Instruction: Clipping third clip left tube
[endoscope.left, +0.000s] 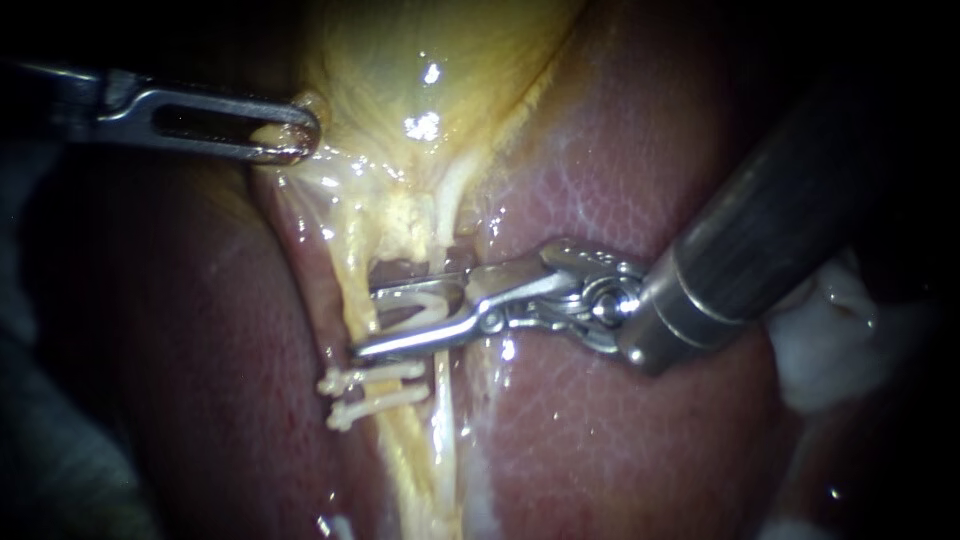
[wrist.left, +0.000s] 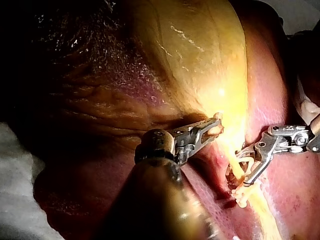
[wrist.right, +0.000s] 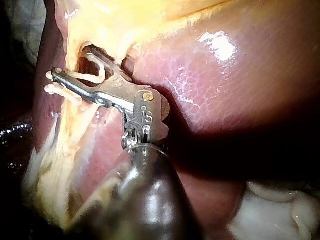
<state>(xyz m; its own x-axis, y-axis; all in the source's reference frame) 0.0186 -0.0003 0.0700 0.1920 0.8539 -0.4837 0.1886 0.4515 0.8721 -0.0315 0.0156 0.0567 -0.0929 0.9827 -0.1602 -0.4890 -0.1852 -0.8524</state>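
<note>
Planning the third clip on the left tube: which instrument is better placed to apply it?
Right. The right instrument carries an open clip around the left tube, above two clips; the left instrument holds the gallbladder.

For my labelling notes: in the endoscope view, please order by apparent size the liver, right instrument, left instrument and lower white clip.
Largest to smallest:
1. liver
2. right instrument, though its shaft lies near the camera, which enlarges it
3. left instrument
4. lower white clip
</note>
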